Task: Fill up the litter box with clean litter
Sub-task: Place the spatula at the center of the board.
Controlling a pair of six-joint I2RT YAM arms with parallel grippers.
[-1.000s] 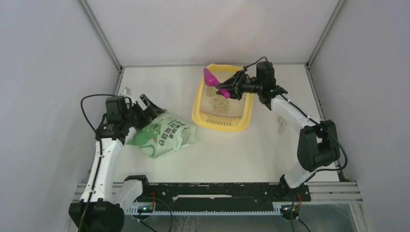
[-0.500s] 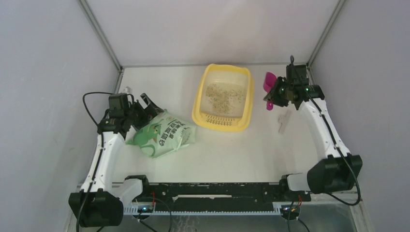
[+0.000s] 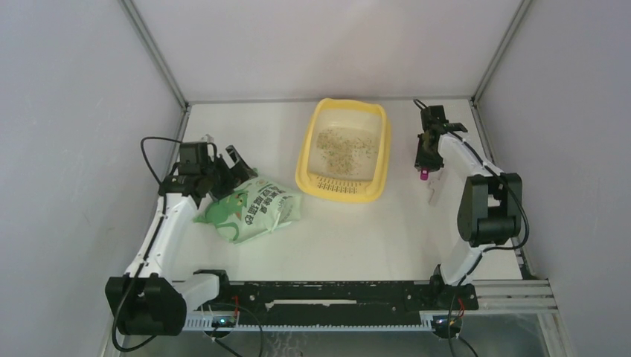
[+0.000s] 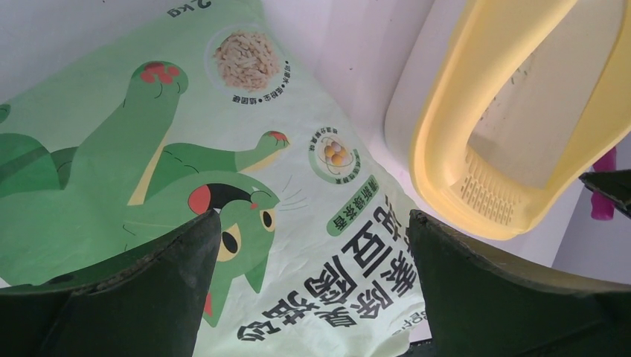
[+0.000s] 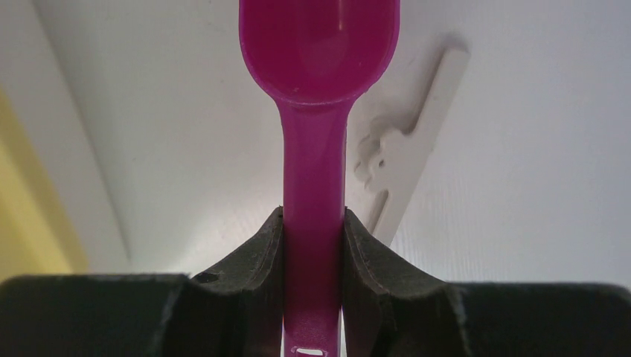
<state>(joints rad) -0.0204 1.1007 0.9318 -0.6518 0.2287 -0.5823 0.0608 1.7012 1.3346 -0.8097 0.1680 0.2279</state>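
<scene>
The yellow litter box [image 3: 303, 169] stands at the back middle of the table, with a thin speckled layer of clean litter [image 3: 338, 145] on its floor. To the right of the box, my right gripper [image 3: 424, 158] points down at the table. It is shut on the handle of a magenta scoop [image 5: 320, 44], whose empty bowl faces the camera. My left gripper [image 3: 225, 165] hangs open above the upper left end of the light green litter bag [image 3: 251, 210]. Its fingers straddle the bag's print [image 4: 223, 163] without touching it. The box's grille end [image 4: 487, 201] shows beyond the bag.
A white clip [image 3: 434, 192] lies on the table just under the scoop, and shows beside the scoop's neck [image 5: 409, 149] in the right wrist view. Grey walls close the table on three sides. The right wall stands near the right arm.
My right arm swung the scoop from above the litter box out to its right, then turned it down toward the table by the white clip. The left arm shifted slightly above the bag.
</scene>
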